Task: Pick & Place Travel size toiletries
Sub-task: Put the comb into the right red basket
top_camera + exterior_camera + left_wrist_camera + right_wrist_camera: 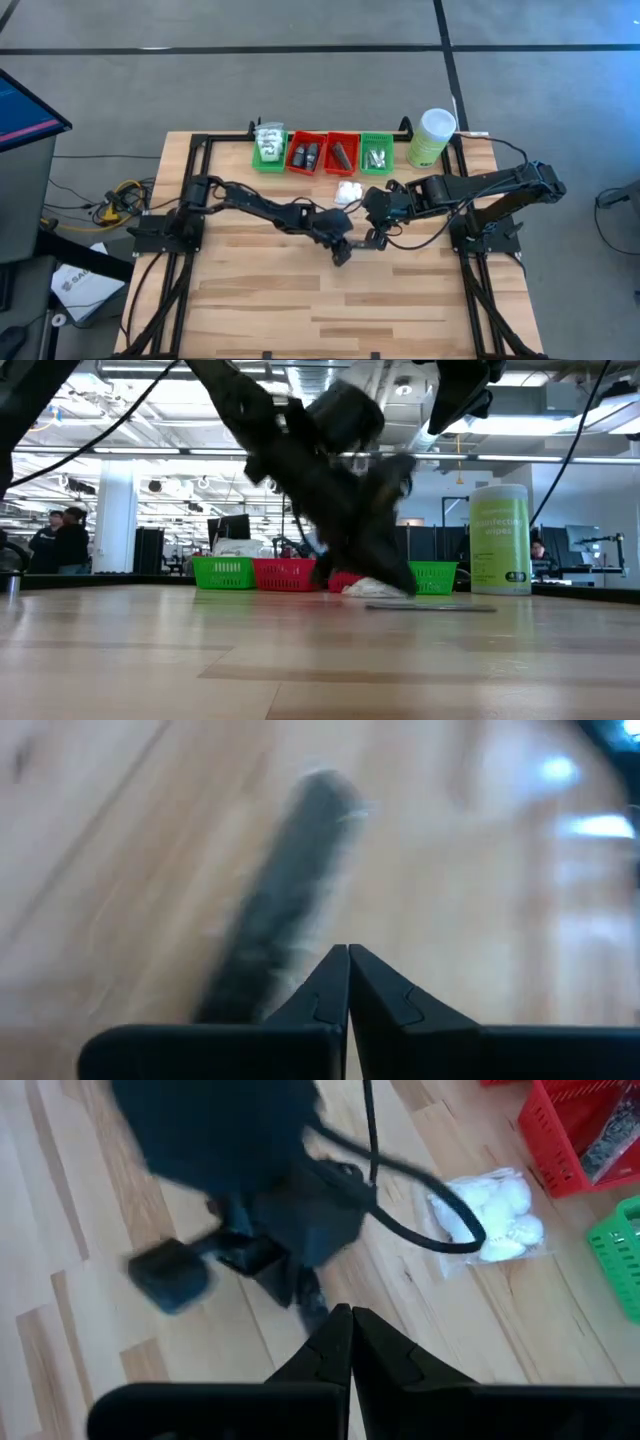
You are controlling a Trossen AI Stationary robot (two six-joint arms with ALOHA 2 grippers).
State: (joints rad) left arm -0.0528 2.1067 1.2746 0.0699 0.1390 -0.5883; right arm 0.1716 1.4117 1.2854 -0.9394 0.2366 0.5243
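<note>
My left pincer (342,254) sits low at the table's (250,310) middle, fingers pressed together on nothing, a dark grey flat bar (275,910) lying on the wood just ahead of it. Just beside it my right pincer (374,237) is likewise pinched shut and empty. Beyond lies a white soft packet (347,192). Along the far edge stand green and red trays (321,152) holding toiletries, and a pale green canister (431,138) at the far right corner.

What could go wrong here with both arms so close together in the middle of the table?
The left gripper and right gripper sit close together with jaws shut, so the arms could collide. The left one is low beside the dark grey bar; shut jaws may push it away. The white packet nearby could get knocked.
</note>
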